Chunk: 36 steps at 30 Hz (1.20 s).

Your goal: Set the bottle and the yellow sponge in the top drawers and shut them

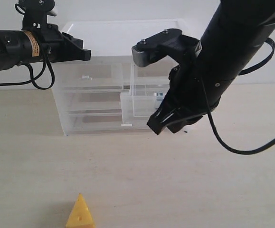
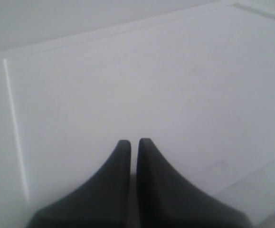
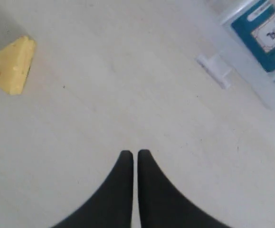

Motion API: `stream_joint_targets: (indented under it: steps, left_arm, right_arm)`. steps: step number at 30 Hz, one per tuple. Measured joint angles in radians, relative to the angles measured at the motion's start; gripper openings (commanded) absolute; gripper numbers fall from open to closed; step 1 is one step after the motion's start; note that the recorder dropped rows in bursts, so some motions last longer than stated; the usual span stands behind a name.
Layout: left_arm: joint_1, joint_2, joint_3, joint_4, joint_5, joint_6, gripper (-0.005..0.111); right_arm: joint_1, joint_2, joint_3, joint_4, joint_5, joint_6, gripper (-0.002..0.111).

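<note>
Bottle (image 3: 265, 33): teal-blue label (image 3: 251, 23) with a white panel carrying small dark marks and a red spot below it; print too blurred to read. It sits behind the clear wall of the right top drawer (image 1: 144, 102), which stands pulled out from the cabinet (image 1: 80, 111); a small white handle (image 3: 215, 69) shows on the drawer front, just beside the bottle in the right wrist view. Left top drawer (image 1: 92, 76) sits flush with the cabinet face. Left arm (image 1: 9, 45) wears an orange-tan sticker band (image 1: 31, 42); the writing on it cannot be made out. Yellow sponge (image 1: 80, 214): upright wedge with tiny holes, alone on the tabletop (image 1: 184, 180), well apart from the cabinet and from both hands. Right arm (image 1: 237, 47) comes down steeply from the upper right, wrist bent, right hand (image 1: 162, 127) angled downward in front of the open drawer, above the tabletop; its fingers (image 3: 123, 190) lie pressed together, nothing between them. Left arm reaches in level from the left, left hand (image 2: 134, 142) poised over the cabinet's white top (image 2: 128, 71); fingers closed to a thin slit, nothing held.
</note>
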Motion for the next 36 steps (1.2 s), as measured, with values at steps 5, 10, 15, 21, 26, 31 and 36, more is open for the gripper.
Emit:
stream_joint_targets:
  steps: [5,10,15,21,26,31,36]
  left_arm:
    - [0.0,0.0,0.0,0.0,0.0,0.0,0.004]
    - [0.0,0.0,0.0,0.0,0.0,0.0,0.004]
    - [0.0,0.0,0.0,0.0,0.002,0.0,0.004]
    - [0.0,0.0,0.0,0.0,0.002,0.0,0.004]
    - [0.0,0.0,0.0,0.0,0.002,0.0,0.004]
    - [0.0,0.0,0.0,0.0,0.002,0.0,0.004]
    - [0.0,0.0,0.0,0.0,0.002,0.0,0.004]
  right_arm:
    - [0.0,0.048,0.0,-0.072,-0.084,0.115,0.017]
    - [0.0,0.093,0.0,-0.08,-0.157,0.136,0.035]
    - [0.0,0.111,0.0,-0.138,-0.251,0.176,0.035]
    - [0.0,0.127,0.0,-0.294,-0.34,0.27,0.035]
    - [0.0,0.129,0.0,-0.333,-0.428,0.301,0.035]
    - [0.0,0.129,0.0,-0.363,-0.532,0.309,0.035]
    - [-0.036,0.129,0.0,-0.375,-0.6,0.333,0.035]
